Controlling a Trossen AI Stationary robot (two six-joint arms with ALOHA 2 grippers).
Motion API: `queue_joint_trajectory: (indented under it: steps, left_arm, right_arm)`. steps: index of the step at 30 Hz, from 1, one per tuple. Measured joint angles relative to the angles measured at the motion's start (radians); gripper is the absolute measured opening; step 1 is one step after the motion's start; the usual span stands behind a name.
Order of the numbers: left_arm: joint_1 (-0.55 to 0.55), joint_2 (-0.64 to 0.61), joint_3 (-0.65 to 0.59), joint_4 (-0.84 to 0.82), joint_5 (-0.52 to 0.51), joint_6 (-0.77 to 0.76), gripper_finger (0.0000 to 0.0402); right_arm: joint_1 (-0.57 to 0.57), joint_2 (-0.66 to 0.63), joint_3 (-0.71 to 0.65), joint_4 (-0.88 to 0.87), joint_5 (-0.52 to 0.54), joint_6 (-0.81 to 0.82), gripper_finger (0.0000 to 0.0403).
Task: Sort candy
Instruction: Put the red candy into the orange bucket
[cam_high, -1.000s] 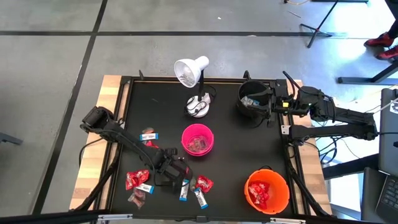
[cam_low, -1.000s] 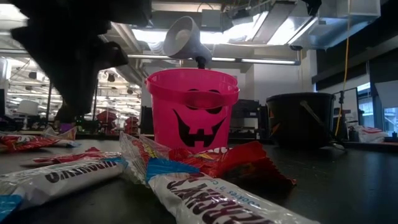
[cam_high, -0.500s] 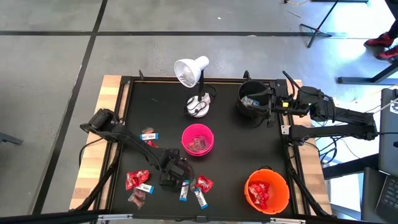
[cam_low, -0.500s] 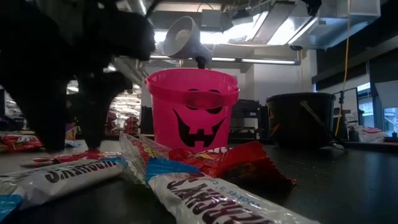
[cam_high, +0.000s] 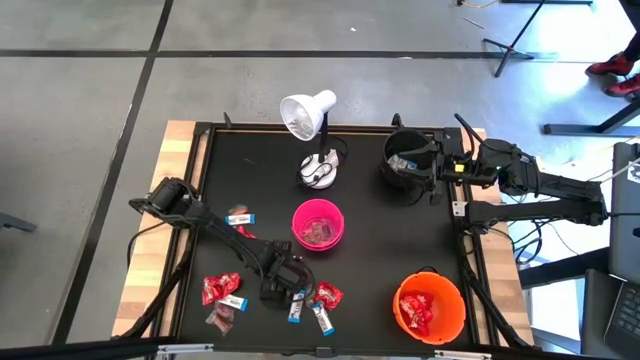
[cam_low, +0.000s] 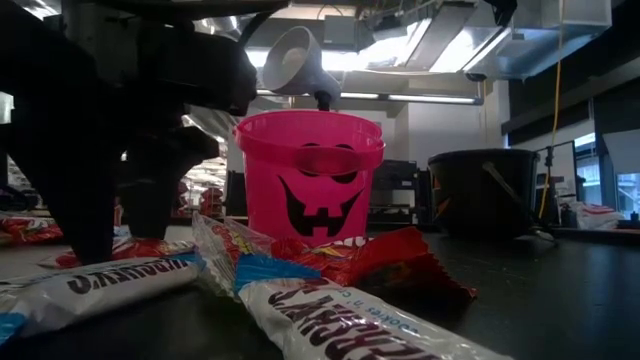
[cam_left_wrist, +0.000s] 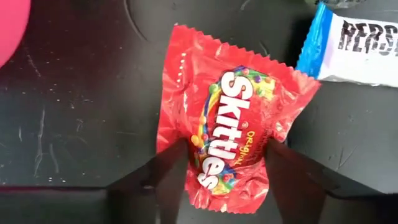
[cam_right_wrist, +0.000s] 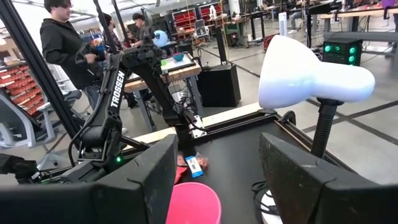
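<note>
The red Skittles packet lies flat on the black bench, near the front edge, in the loose scatter of candy in front of the pink bucket. My left hand is down over it, fingers spread apart with one on each side of the packet's lower half, nothing gripped yet.

What worries me: the wrapper is thin, shiny and lying flat, so if I close without pressing right down to the bench my fingers may skate over the foil and come up empty, or pinch only a crimped edge and drop it on the way to a bucket. A white-and-blue bar sits just beside the packet's far corner; a sloppy close or a drag could nudge it or carry it along into the wrong bucket. In the low view more sweets lie crowded close together, so I could easily disturb the neighbours.

Reading what I can: "Skittles" and "ORIGINAL" on the red packet; "HERS…" cut off on the white bar, and "HERSHEY'S" on the bars near the low camera.

My right hand waits at the far right by the black bucket, fingers wide apart, holding nothing. "TROSSEN" is printed on my left arm in the right wrist view.
</note>
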Motion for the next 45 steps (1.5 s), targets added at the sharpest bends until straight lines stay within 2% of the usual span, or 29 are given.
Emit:
queue_joint_trajectory:
  steps: [6,12,19,23,27,30,36,39,42,45]
  left_arm:
    - [-0.001,0.0,0.004,-0.007,0.013,-0.002,0.0107]
    - [-0.002,0.002,0.092,-0.117,0.016,0.001,0.0035]
    - [-0.002,-0.011,0.277,-0.353,-0.025,0.0,0.0018]
    - [-0.008,-0.013,0.406,-0.481,-0.131,0.007,0.0018]
    - [-0.017,-0.024,0.535,-0.621,-0.322,0.027,0.0018]
    - [-0.017,-0.024,0.623,-0.678,-0.495,0.036,0.0019]
    - [0.017,-0.026,0.731,-0.676,-0.776,0.128,0.0019]
    - [0.053,-0.026,0.746,-0.672,-0.847,0.162,0.0019]
    - [0.103,-0.025,0.747,-0.674,-0.856,0.166,0.0019]
    - [0.152,-0.026,0.747,-0.671,-0.856,0.166,0.0019]
  right_arm:
    - [0.0,0.0,0.0,0.0,0.0,0.005,0.0223]
    - [0.0,0.0,0.0,0.001,0.0,0.005,0.0223]
    - [0.0,0.0,0.0,0.003,0.0,0.005,0.0223]
    - [0.0,0.005,0.0,0.009,-0.01,0.006,0.0223]
    - [0.0,0.042,0.0,0.048,-0.102,0.021,0.0223]
    - [0.001,0.111,0.0,0.1,-0.184,0.052,0.0223]
    - [0.013,0.306,-0.002,0.263,-0.261,0.067,0.0223]
    - [0.041,0.392,-0.002,0.37,-0.262,0.06,0.0223]
    - [0.071,0.451,-0.002,0.464,-0.256,0.054,0.0223]
    - [0.085,0.483,-0.002,0.493,-0.196,0.044,0.0223]
